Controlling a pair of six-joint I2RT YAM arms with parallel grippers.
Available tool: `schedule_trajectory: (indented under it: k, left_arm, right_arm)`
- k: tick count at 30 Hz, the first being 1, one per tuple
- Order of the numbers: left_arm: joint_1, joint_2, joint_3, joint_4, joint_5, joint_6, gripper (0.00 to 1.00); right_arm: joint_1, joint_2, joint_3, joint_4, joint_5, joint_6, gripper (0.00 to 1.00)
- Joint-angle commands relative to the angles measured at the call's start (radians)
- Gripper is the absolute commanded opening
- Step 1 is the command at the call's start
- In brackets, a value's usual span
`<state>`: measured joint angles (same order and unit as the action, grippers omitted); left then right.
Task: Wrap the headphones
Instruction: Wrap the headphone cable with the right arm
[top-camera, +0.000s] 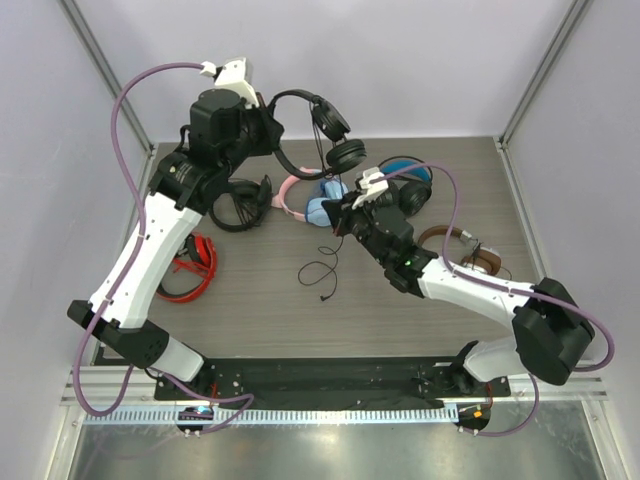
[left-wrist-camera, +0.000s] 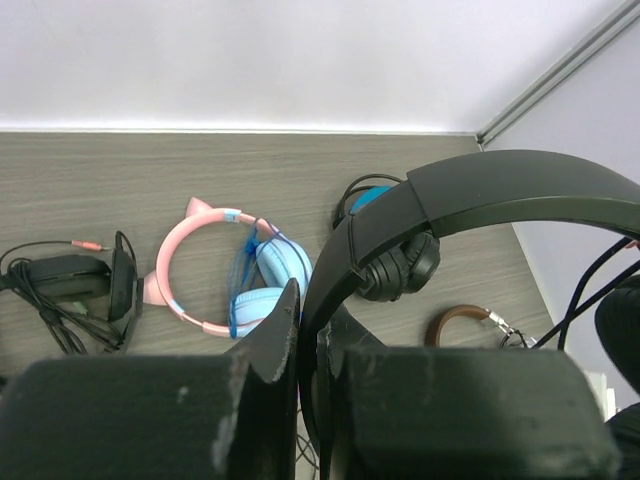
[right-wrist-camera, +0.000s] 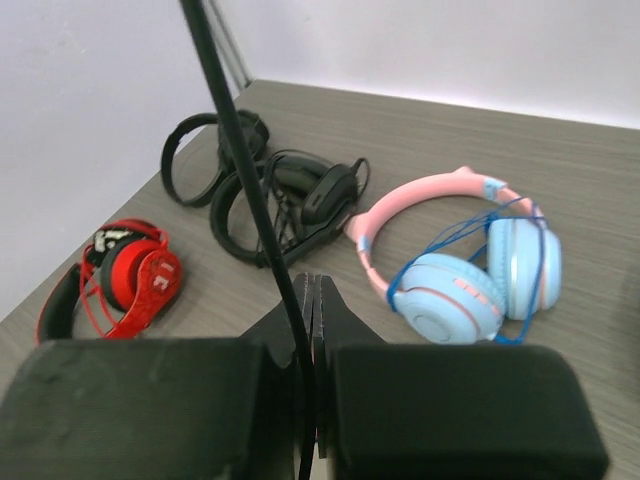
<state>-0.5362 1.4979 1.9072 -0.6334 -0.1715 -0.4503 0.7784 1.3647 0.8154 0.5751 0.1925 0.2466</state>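
Observation:
The slim black headphones (top-camera: 312, 118) hang in the air above the back of the table, earcups to the right. My left gripper (top-camera: 268, 130) is shut on their thin headband (left-wrist-camera: 500, 190), which passes between its fingers in the left wrist view (left-wrist-camera: 310, 320). The long thin black cable (right-wrist-camera: 235, 130) runs from an earcup down to my right gripper (top-camera: 340, 215). That gripper is shut on the cable, which is pinched between its closed fingers in the right wrist view (right-wrist-camera: 310, 290). The rest of the cable lies in a loose loop on the table (top-camera: 318, 272).
Pink-and-blue headphones (top-camera: 310, 200) lie just behind my right gripper. A bulky black pair with blue lining (top-camera: 410, 185) and a brown-banded pair (top-camera: 460, 250) lie to the right. Black headphones with cables (top-camera: 240, 205) and a red pair (top-camera: 190, 265) lie to the left.

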Motion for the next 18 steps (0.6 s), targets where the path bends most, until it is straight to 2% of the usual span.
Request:
schedule_trajectory:
  k: [1,6,13,18]
  left_arm:
    - [0.010,-0.022,0.050,0.103,-0.034,-0.070,0.00]
    - [0.012,-0.004,0.049,0.097,-0.112,-0.067,0.00]
    - [0.015,0.015,0.053,0.100,-0.135,-0.053,0.00]
    - [0.016,0.019,0.053,0.095,-0.137,-0.039,0.00]
  right_arm:
    - [0.035,0.005,0.010,0.003,-0.010,0.013,0.01]
    - [0.100,-0.041,-0.022,-0.011,0.074,-0.007,0.01]
    - [0.234,-0.147,-0.076,-0.095,0.261,-0.055,0.04]
    - [0.269,-0.211,-0.091,-0.142,0.329,-0.078,0.06]
